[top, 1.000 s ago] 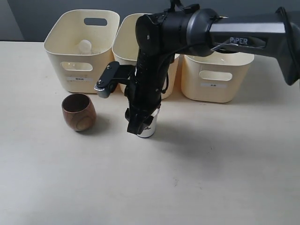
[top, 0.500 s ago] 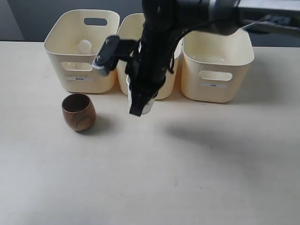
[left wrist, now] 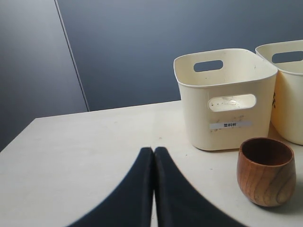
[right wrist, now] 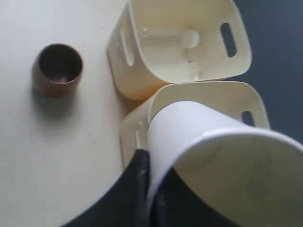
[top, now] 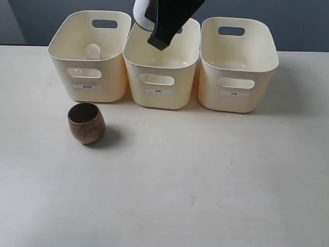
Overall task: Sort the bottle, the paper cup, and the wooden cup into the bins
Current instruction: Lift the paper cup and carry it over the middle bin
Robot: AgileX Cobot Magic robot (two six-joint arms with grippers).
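My right gripper [top: 160, 40] hangs high over the middle bin [top: 162, 77], shut on the wall of the white paper cup [top: 140, 13]. In the right wrist view the paper cup [right wrist: 189, 127] is tilted, one finger outside it and one inside. The clear bottle [top: 93, 50] lies in the left bin [top: 67, 67]; the right wrist view shows the bottle [right wrist: 170, 37] there too. The brown wooden cup [top: 86, 122] stands upright on the table in front of the left bin. My left gripper [left wrist: 154, 150] is shut and empty, well above the table, away from the wooden cup [left wrist: 266, 171].
The right bin [top: 236, 77] stands at the end of the row of three bins along the table's back. A dark wall runs behind the bins. Bare table lies in front of them.
My right gripper closed on the paper cup on the table, lifted it and carried it back and up over the middle bin. The wooden cup and bottle have not moved.
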